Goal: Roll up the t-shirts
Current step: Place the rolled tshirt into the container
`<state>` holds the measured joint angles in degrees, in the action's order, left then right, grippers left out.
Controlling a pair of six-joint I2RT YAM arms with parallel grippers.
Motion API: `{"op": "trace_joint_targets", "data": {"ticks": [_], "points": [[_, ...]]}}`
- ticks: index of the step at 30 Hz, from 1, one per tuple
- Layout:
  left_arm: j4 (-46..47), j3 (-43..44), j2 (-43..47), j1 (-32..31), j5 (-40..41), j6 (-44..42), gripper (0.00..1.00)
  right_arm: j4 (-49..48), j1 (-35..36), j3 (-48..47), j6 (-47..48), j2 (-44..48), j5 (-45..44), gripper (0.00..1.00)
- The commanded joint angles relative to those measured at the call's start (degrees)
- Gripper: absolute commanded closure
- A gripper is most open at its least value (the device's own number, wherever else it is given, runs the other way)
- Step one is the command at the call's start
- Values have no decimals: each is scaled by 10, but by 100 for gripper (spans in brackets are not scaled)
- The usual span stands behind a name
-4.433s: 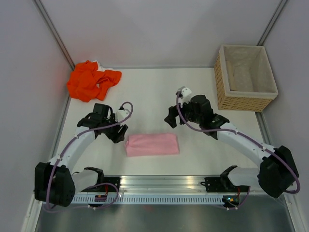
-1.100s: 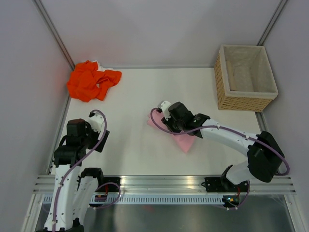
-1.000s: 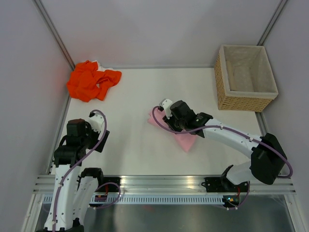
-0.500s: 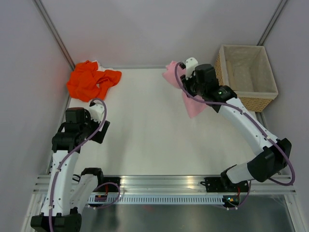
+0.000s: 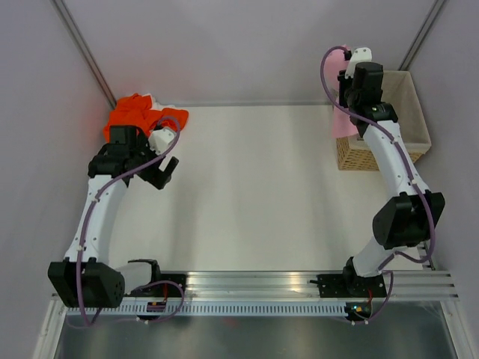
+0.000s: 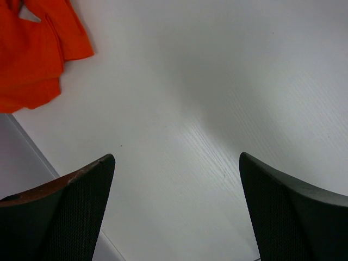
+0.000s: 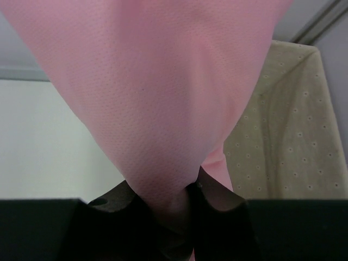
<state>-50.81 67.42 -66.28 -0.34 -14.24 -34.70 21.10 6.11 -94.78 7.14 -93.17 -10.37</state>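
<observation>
We judge 0 of 2 done: right hand (image 7: 164, 202) grips the pink t-shirt (image 7: 157, 92), hanging at the basket (image 5: 378, 158) (far right); orange t-shirt (image 5: 137, 109) lies crumpled far left, left hand (image 6: 176, 209) wide, empty.

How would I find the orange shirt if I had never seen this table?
Look at the white table and go to its far left corner, by the wall. The orange shirt lies there in a crumpled heap, near the left end effector. It is the only bright orange thing; the other shirt is pale pink and hangs from the right end effector.
</observation>
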Motion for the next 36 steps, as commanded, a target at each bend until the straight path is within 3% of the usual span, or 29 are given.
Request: {"op": "trace_joint_targets", "data": {"ticks": [1, 5, 8, 15, 19, 24, 30, 36], "points": [[19, 55, -66, 2, -33, -38, 2, -29, -48, -82, -11, -55, -36, 100], [21, 114, -121, 3, -87, 0, 2, 24, -96, -191, -27, -115, -15, 100], [37, 120, -131, 2, -117, 23, 2, 39, -114, -220, -2, -148, -24, 100], [95, 79, -149, 3, -115, 60, 1, 54, -180, -278, 27, -213, -21, 100], [97, 74, -160, 3, -93, 67, 1, 45, -186, -290, 98, -270, -11, 100], [97, 52, -145, 2, -68, 67, 1, 59, -195, -347, 154, -365, -70, 100], [96, 34, -135, 3, -48, 69, 0, 44, -201, -369, 137, -430, -51, 99], [90, 45, -138, 2, -22, 67, 0, 88, -201, -406, 68, -504, -48, 97]]}}
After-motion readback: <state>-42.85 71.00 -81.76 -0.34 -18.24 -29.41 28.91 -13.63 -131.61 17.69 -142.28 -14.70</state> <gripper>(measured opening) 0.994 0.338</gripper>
